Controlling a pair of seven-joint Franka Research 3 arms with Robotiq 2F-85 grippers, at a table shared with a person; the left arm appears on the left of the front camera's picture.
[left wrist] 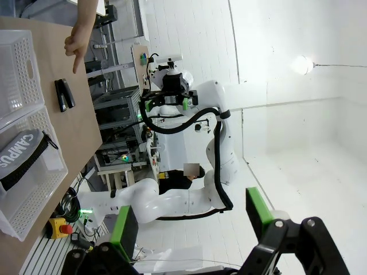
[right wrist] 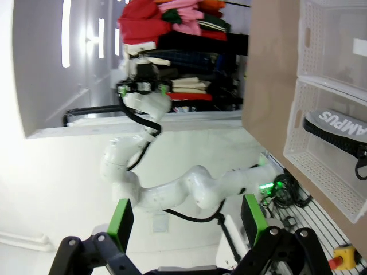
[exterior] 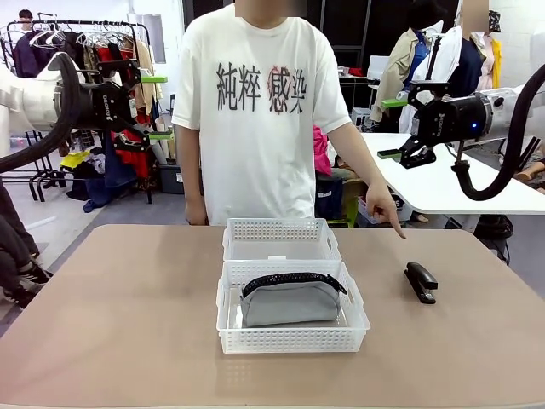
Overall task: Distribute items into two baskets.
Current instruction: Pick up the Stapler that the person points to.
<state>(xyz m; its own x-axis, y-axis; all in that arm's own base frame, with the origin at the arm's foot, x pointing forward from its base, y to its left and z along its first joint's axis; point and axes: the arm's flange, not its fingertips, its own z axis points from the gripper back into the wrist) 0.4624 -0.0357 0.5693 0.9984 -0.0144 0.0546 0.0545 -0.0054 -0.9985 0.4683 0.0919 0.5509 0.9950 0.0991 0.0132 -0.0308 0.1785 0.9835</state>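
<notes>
Grey fabric zip pouch sits in the nearer white lattice basket, small black stapler on the table beside it; I see left gripper and right gripper aloft, spread wide, empty; left wrist: person's hand pointing at stapler; right wrist: pouch lying in basket.

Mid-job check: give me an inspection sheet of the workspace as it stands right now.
Surface: tan table, no spills seen.
Job's things: grey pouch lies in the near basket; far basket right behind it, empty; black stapler on the table to the right of the baskets, person's hand pointing at it.
Clutter: nothing seen.
Grippers: left gripper and right gripper raised above the table, both open, holding nothing.
Cables: left hose and right hose hang off the arms, above the table.
Surroundings: person standing at the far side; clothes rack behind.
</notes>
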